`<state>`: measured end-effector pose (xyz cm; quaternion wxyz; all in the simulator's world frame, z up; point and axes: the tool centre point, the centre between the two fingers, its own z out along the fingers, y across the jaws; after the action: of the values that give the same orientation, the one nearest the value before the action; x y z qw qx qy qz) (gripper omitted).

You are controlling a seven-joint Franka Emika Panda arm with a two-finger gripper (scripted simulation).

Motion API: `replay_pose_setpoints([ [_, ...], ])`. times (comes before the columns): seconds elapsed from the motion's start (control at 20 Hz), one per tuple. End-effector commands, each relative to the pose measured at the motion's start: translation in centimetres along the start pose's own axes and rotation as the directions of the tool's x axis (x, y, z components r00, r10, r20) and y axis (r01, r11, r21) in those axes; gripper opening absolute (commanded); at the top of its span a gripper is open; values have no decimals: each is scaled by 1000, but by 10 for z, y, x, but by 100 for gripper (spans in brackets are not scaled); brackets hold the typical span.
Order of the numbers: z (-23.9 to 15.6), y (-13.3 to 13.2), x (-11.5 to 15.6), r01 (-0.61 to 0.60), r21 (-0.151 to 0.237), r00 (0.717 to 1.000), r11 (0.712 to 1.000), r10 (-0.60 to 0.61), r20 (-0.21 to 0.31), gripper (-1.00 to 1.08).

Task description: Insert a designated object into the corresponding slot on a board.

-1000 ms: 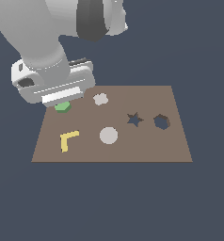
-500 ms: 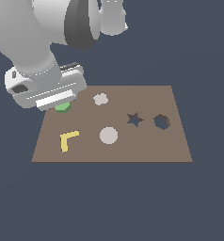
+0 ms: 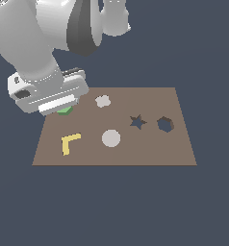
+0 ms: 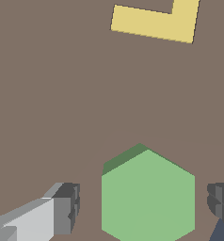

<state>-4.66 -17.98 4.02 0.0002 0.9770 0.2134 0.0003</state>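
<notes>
The pincer (image 4: 142, 207) hung spread wide over the board (image 3: 150, 98), gripping nothing, its fingers (image 4: 62, 207) straddling the green hexagonal block (image 4: 148, 195) with a gap either side. The block lay flat between them; the hexagonal slot (image 3: 165, 124) sat well apart toward the exterior view's right.

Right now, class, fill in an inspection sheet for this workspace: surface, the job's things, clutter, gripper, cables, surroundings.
Surface: brown board lying flat, carrying shaped cutouts and loose pieces.
Job's things: green hexagonal block flat on the board, between the fingers with gaps either side; hexagonal slot unfilled, towards the exterior view's right.
Clutter: yellow L-shaped piece, grey round disc, pale lobed piece, star cutout.
Gripper: gripper open, straddling the block, not touching it.
Cables: nothing seen.
Surroundings: plain dark blue-grey ground; nothing else seen.
</notes>
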Motion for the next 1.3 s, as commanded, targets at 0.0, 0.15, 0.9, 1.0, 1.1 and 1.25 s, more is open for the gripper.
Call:
replay_pose_setpoints([
  [0.0, 7, 0, 0, 1, 1, 1000, 1000, -1, 0, 100],
  [0.15, 10, 0, 0, 1, 1, 1000, 1000, -1, 0, 100],
  [0.9, 5, 0, 0, 2, 0, 1000, 1000, -2, 0, -100],
  [1.0, 7, 0, 1, 3, 1, 1000, 1000, -3, 1, -100],
  [1.1, 7, -3, 4, 12, 1, 1000, 1000, -12, 1, -100],
  [1.25, 6, -12, 17, 41, 1, 999, 999, -41, 1, -100],
])
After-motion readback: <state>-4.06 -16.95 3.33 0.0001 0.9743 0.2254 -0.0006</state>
